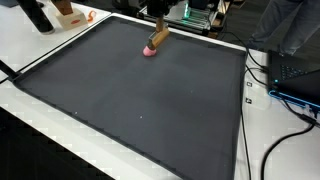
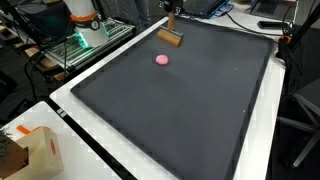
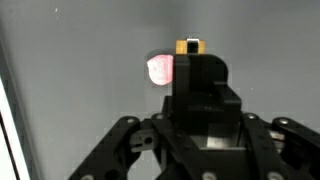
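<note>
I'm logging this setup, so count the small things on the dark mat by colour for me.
Pink: 1, the pink lump
Brown: 0, the wooden roller is in the gripper
Total: 1

pink ball (image 3: 158, 68) on grey mat (image 3: 70, 90), beside black gripper (image 3: 200, 72); wooden roller (image 3: 189, 46) at gripper tip.

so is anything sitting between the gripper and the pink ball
Only the wooden roller that the gripper seems to hold at its tips; it is close beside the pink ball. Nothing else shows between them on the dark mat.
</note>
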### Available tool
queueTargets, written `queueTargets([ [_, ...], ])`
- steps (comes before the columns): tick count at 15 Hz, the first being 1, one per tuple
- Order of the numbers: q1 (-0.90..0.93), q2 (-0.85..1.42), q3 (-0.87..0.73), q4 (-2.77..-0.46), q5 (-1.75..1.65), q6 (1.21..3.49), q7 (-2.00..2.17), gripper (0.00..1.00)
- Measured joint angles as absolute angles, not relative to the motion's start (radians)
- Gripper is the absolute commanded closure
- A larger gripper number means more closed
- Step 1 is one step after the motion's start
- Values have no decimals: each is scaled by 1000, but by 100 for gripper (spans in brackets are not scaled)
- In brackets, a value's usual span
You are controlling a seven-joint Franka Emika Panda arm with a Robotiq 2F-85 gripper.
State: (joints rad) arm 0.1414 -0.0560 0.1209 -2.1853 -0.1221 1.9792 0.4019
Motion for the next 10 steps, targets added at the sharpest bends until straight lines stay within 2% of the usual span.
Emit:
queueTargets([
  [10, 65, -332, 7, -2351, -75, 1994, -120, 76],
])
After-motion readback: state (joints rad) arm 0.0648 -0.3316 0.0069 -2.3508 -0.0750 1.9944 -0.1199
